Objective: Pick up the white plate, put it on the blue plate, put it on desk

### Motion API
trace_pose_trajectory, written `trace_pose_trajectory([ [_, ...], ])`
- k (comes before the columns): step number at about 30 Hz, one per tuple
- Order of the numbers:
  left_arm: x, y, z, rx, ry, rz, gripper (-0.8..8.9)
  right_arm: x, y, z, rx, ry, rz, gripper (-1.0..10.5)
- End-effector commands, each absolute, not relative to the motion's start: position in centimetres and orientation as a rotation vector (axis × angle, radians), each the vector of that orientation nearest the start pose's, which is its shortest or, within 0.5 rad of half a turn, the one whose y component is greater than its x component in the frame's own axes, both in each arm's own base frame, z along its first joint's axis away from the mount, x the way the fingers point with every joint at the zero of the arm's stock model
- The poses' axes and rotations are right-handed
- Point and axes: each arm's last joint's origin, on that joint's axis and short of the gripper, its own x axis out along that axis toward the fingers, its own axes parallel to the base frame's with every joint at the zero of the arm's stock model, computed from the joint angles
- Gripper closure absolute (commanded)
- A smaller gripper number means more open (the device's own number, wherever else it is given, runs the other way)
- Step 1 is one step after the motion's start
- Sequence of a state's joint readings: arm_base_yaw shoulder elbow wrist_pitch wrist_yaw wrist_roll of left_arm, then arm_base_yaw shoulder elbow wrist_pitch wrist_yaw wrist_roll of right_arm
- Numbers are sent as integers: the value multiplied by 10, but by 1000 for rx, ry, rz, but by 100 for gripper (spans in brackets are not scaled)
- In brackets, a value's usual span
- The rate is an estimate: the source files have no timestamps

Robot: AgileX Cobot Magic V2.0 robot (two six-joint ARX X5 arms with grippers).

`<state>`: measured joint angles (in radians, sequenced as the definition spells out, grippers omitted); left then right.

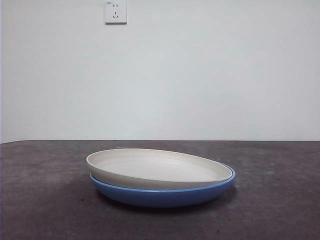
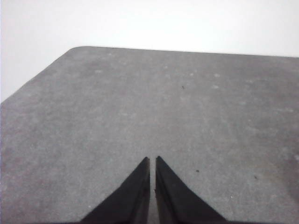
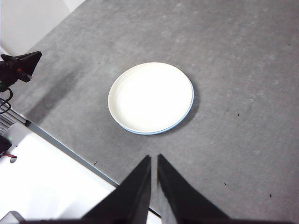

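While the white plate [image 1: 159,167] rests tilted inside the blue plate [image 1: 165,195] on the counter [image 1: 280,210], my left fingers [image 2: 153,161] and right fingers [image 3: 154,158] hang nearly closed, empty. Stacking judged done; next: lift white plate to counter.

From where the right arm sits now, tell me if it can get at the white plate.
Probably yes. The white plate lies uncovered on the blue plate, in plain sight below the right gripper, with nothing between. Its jaws are shut, so they must open first.
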<state>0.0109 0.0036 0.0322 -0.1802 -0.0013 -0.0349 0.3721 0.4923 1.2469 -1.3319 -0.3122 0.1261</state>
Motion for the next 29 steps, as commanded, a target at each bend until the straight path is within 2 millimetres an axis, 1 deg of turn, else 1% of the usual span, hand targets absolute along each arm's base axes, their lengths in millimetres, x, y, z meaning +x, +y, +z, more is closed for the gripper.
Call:
trace_pose_trajectory([
  [1, 96, 1, 151, -24, 154, 17, 794, 0, 10, 393, 87, 596, 640, 928],
  [21, 96, 1, 152, -24, 152, 17, 794, 0, 10, 393, 87, 596, 640, 928],
  [24, 96, 1, 152, -24, 152, 17, 794, 0, 9, 392, 95, 593, 616, 928],
  [25, 96, 1, 152, -24, 152, 17, 794, 1, 10, 391, 85, 587, 597, 928],
  [27, 96, 1, 152, -24, 152, 17, 794, 6, 11, 388, -6, 555, 554, 928],
  [29, 96, 1, 152, -24, 152, 17, 794, 19, 12, 382, -48, 495, 494, 928],
])
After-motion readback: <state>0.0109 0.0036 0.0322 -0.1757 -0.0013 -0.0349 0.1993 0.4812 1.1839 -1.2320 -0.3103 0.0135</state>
